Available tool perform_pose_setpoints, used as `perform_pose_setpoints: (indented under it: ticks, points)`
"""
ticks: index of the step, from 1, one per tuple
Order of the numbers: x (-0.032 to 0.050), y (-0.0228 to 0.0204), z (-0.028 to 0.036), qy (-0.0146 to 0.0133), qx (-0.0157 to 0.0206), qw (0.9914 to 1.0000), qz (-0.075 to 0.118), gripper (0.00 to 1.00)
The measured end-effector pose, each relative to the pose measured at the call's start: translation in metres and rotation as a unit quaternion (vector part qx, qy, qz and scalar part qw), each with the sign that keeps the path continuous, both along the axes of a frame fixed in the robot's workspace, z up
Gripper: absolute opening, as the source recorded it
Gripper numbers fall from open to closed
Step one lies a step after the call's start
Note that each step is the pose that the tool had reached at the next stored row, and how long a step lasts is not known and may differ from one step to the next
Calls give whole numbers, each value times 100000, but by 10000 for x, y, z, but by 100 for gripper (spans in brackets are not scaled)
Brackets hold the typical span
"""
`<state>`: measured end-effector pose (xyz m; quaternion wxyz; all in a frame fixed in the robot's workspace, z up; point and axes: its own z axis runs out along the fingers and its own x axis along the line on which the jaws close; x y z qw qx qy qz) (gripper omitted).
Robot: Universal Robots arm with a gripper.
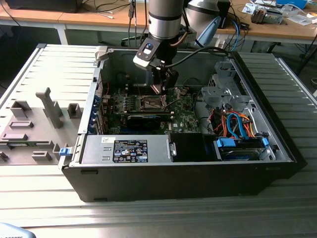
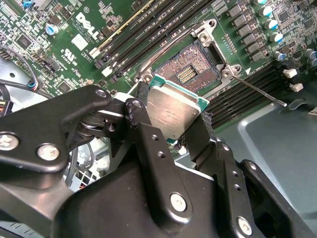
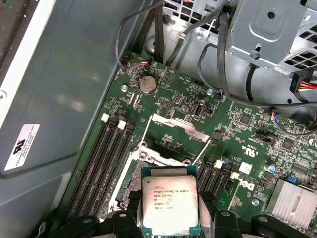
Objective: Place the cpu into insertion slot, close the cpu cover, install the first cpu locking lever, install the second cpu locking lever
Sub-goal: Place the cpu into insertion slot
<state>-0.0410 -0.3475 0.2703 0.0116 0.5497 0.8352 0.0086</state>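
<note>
Second wrist view: 2 black fingers (image 2: 141, 121) were clamped on opposite edges of the cpu (image 2: 173, 110), silver top facing the camera. The cpu sat just beside the insertion slot (image 2: 190, 72), not seated; the slot's contact field lay bare. First wrist view: cpu cover (image 3: 179, 127) stood raised. Exterior view: the arm (image 1: 163, 22) reached into the open computer case (image 1: 257, 163), over the green circuit board (image 1: 185, 116).

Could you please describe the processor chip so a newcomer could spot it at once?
Look inside the open computer case to the green board at its bottom. Near the square socket, the gripper clamps a flat square chip; its silver top sets it apart from the dark socket.
</note>
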Motion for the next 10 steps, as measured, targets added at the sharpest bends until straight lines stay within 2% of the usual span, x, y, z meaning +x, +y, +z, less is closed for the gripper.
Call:
perform_pose_setpoints:
  ticks: [10]
  points:
    - [0, 0, -4, 0, 1, 100000, -257, 55]
